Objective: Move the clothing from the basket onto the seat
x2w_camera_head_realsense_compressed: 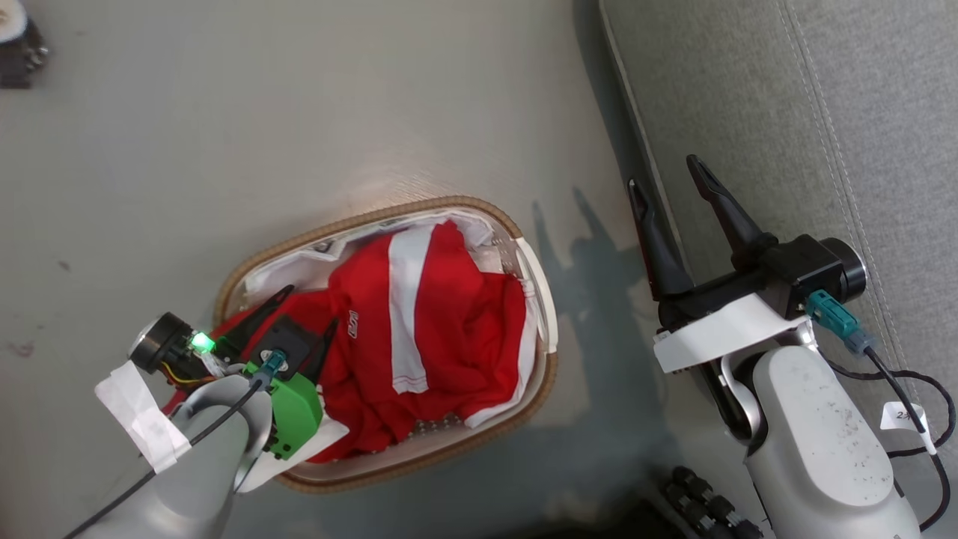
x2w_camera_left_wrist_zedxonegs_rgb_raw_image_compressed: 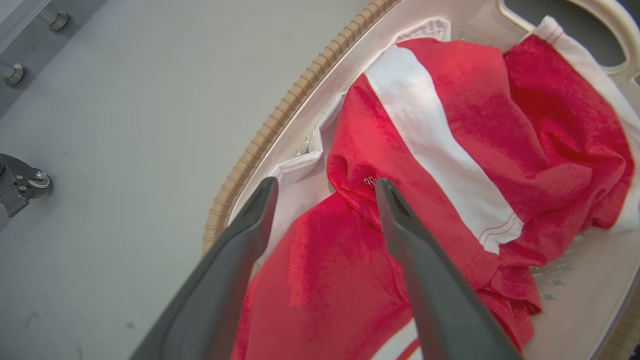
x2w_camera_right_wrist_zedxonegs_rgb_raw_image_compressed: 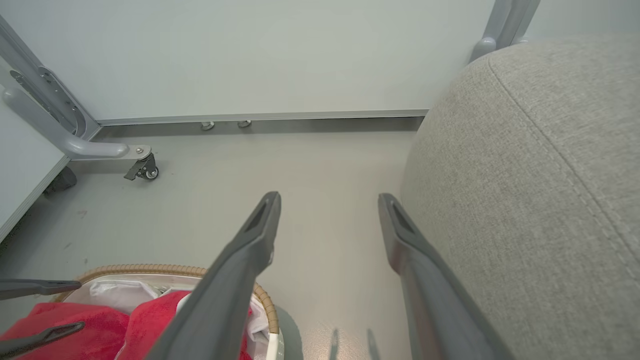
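Progress: none — red white-striped clothing [x2w_camera_head_realsense_compressed: 449,322] in oval brown-rimmed basket [x2w_camera_head_realsense_compressed: 419,203].
Left gripper [x2w_camera_head_realsense_compressed: 310,305]: released, above clothing.
Right gripper [x2w_camera_head_realsense_compressed: 664,172]: released — beside grey fabric seat [x2w_camera_head_realsense_compressed: 748,112].

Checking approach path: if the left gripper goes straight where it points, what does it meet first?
Probably the red clothing in the basket, beneath the open left gripper; depth is unclear.

My fingers [x2w_camera_left_wrist_zedxonegs_rgb_raw_image_compressed: 430,285] are smooth, dark matt plastic. At eleven o'clock the clothing [x2w_camera_head_realsense_compressed: 449,322] is soft red cloth with white bands, slightly fuzzy. The basket [x2w_camera_head_realsense_compressed: 545,299] has a glossy white perforated plastic wall, a brown woven-look rim and some loose thin white cloth inside [x2w_camera_left_wrist_zedxonegs_rgb_raw_image_compressed: 300,190]. At one o'clock the seat [x2w_camera_head_realsense_compressed: 748,97] is coarse grey woven fabric with stitching. The floor [x2w_camera_head_realsense_compressed: 224,150] is smooth grey with a faint sheen.
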Robot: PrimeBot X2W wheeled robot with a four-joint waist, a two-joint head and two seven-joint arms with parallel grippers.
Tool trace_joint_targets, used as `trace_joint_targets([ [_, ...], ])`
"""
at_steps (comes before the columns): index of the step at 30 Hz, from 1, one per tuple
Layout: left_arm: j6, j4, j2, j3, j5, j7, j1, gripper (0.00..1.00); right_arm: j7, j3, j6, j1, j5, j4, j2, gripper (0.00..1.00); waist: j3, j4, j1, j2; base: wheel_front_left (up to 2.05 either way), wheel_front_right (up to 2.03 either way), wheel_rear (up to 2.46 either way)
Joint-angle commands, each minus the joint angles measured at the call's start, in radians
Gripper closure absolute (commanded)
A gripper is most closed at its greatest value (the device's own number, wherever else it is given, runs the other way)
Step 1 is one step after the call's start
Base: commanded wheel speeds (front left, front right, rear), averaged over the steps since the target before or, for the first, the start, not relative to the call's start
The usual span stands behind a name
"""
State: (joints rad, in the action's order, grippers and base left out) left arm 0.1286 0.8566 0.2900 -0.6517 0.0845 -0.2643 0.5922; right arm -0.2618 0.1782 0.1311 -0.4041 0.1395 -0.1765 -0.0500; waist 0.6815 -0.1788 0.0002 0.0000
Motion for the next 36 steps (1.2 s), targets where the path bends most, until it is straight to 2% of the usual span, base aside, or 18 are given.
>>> trace_joint_targets([
  [1, 0.003, 0.017, 0.021, -0.020, 0.000, 0.000, 0.031, 0.00, -0.005, 0.004, -0.001, -0.012, 0.008, 0.006, -0.002, 0.00, 0.076, -0.062, -0.0002, 0.0000, 0.00, 0.00, 0.00],
  [11, 0.003, 0.183, 0.063, -0.148, -0.076, 0.000, 0.164, 0.00, -0.005, 0.043, -0.001, -0.020, 0.040, 0.014, -0.001, 0.00, 0.151, -0.095, -0.0002, 0.0000, 0.00, 0.00, 0.00],
  [18, 0.003, 0.337, 0.031, -0.219, -0.080, 0.026, 0.226, 0.00, -0.005, 0.071, -0.001, -0.023, 0.060, 0.010, -0.002, 0.00, 0.174, -0.106, -0.0002, 0.0000, 0.00, 0.00, 0.00],
  [25, 0.003, 0.399, -0.012, -0.273, -0.018, 0.078, 0.216, 0.00, -0.005, 0.078, -0.001, -0.035, 0.070, 0.007, -0.002, 0.00, 0.178, -0.108, -0.0002, 0.0000, 0.00, 0.00, 0.00],
  [26, 0.003, 0.401, -0.019, -0.286, -0.001, 0.081, 0.210, 0.55, -0.005, 0.078, -0.001, -0.036, 0.072, 0.004, -0.002, 0.00, 0.174, -0.107, -0.0002, 0.0000, 0.00, 0.00, 0.00],
  [27, 0.003, 0.401, -0.022, -0.297, 0.011, 0.076, 0.206, 1.00, -0.005, 0.075, -0.001, -0.036, 0.073, 0.002, -0.002, 0.00, 0.168, -0.106, -0.0002, 0.0000, 0.00, 0.00, 0.00],
  [36, 0.003, 0.385, -0.064, -0.326, 0.147, 0.022, 0.148, 1.00, -0.005, 0.063, -0.001, -0.010, 0.060, -0.035, -0.002, 0.00, 0.038, -0.081, -0.0002, 0.0000, 0.00, 0.00, 0.00],
])
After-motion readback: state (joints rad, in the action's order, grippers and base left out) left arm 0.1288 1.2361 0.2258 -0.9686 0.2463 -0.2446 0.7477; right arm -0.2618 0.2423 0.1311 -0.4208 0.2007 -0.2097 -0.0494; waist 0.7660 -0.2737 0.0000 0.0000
